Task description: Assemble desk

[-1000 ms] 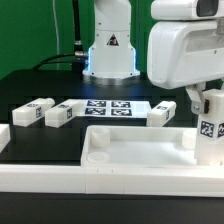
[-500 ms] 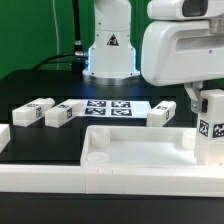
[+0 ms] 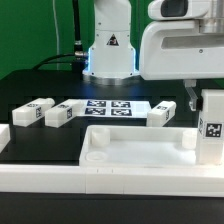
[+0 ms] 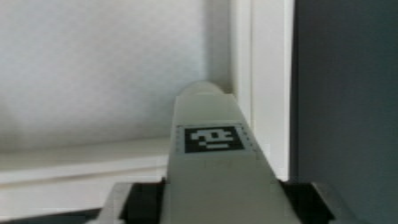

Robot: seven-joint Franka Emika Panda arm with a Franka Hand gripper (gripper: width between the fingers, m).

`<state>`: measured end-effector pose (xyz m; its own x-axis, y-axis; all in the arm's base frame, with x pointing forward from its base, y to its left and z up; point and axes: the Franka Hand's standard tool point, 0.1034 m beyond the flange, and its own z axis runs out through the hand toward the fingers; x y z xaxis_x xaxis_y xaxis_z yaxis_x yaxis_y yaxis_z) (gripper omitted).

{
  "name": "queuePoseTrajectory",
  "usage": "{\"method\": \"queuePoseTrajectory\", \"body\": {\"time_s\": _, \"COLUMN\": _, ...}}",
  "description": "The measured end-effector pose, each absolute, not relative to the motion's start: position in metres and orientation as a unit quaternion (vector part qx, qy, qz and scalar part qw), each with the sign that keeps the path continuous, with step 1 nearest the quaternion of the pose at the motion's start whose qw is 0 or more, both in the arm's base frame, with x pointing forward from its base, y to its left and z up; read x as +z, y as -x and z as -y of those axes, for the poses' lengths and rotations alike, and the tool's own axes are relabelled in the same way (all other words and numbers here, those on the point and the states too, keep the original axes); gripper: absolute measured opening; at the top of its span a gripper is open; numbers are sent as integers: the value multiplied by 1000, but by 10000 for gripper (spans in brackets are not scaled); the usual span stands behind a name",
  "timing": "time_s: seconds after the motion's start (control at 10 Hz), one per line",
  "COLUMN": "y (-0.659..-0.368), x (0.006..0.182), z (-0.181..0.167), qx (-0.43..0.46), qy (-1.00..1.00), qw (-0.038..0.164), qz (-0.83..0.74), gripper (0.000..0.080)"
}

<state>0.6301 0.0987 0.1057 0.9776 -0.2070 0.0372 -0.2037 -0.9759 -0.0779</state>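
Your gripper (image 3: 203, 95) is clenched on 1 desk leg, the held leg (image 3: 211, 128). It stands upright near the worktop's front corner at the exterior view's right, with 1 square tag facing the camera. In the wrist view the held leg (image 4: 214, 115) runs straight out between the 2 dark fingers (image 4: 135, 203), its tag on the upper face. You cannot tell from either view whether its lower end touches anything.

The desk top (image 3: 140, 150) lies flat, rim up, along the front edge of the worktop (image 3: 40, 145), just behind the long white border rail (image 3: 60, 178). The held leg is over the desk top's end at the exterior view's right. In the wrist view the desk top's pale floor (image 4: 89, 90) and a rim strip lie under the leg, with dark worktop (image 4: 347, 80) beyond the rim.

The other 3 legs lie on their sides in a row across the middle of the worktop:
- The leftmost leg (image 3: 33, 111) is nearest the edge at the exterior view's left.
- The second leg (image 3: 60, 114) is just beside the leftmost leg.
- The third leg (image 3: 163, 112) lies further toward the exterior view's right.

The marker board (image 3: 110, 108) lies flat between the second leg and the third leg. The robot base (image 3: 110, 55) stands at the back edge, behind the board
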Motion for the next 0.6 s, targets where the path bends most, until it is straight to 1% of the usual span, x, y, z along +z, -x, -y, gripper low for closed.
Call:
{"method": "queuePoseTrajectory", "body": {"time_s": 0.3, "y": -630, "x": 105, "z": -87, "qx": -18, "qy": 976, "qw": 31, "qz": -213, "gripper": 292}}
{"method": "queuePoseTrajectory", "body": {"time_s": 0.6, "y": -630, "x": 105, "z": -77, "qx": -16, "qy": 958, "qw": 25, "qz": -284, "gripper": 292}}
